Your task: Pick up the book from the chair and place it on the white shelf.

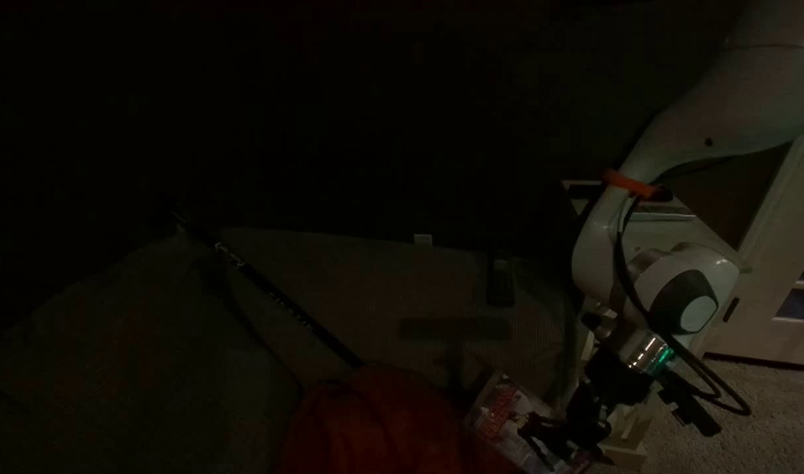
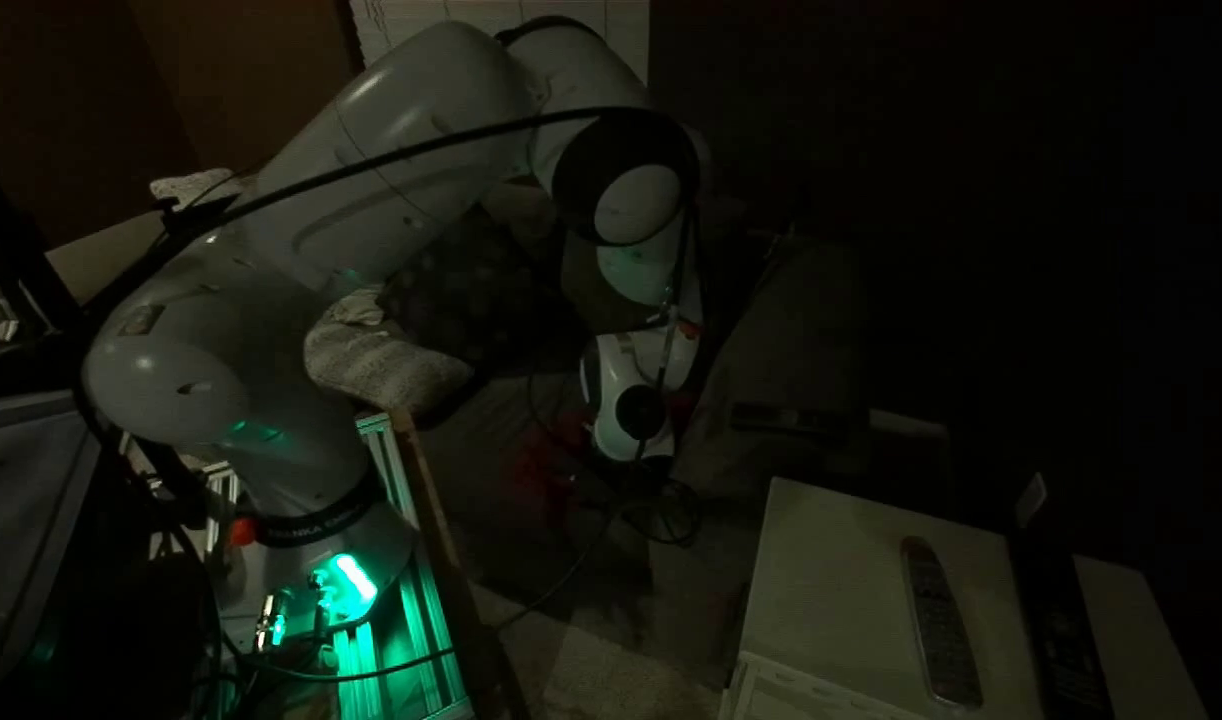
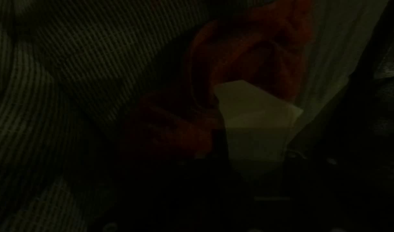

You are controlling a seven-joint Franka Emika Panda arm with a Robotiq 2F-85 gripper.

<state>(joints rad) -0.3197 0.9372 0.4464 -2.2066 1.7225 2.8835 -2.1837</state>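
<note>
Room: very dark, nearly black at 12 o'clock in an exterior view, with a white door (image 1: 751,329) at 3 o'clock and pale carpet (image 1: 757,408) at 4 o'clock.
Chair (image 1: 376,296): ribbed fabric, spreading from 8 o'clock round to 5 o'clock.
Arm (image 1: 737,105): enters at 2 o'clock and bends down to 5 o'clock; a black cable (image 2: 531,121) runs along it in an exterior view.
White shelf (image 2: 841,570): flat top at 4 o'clock in an exterior view; near the door, the arm's lower links stand in front of part of it.
Red cloth (image 1: 376,421): heaped at 6 o'clock, folded behind a pale slab in the wrist view.
Black pole (image 1: 277,295): pale lettering, slanting from 9 o'clock down to the cloth.
Mottled cushion (image 2: 386,365): at 9 o'clock in an exterior view, partly behind the arm.
Book (image 1: 497,411): at 5 o'clock, tilted, red lettering on a pale cover, partly covered by the gripper; whether it touches the chair cannot be told.
Gripper (image 1: 543,438): tips toward 8 o'clock, across the cover; the 2 jaws press on the book.
Grey remote (image 2: 941,620): on the shelf's top.
Dark oblong (image 1: 501,280): at 4 o'clock, against the ribbed fabric.
</note>
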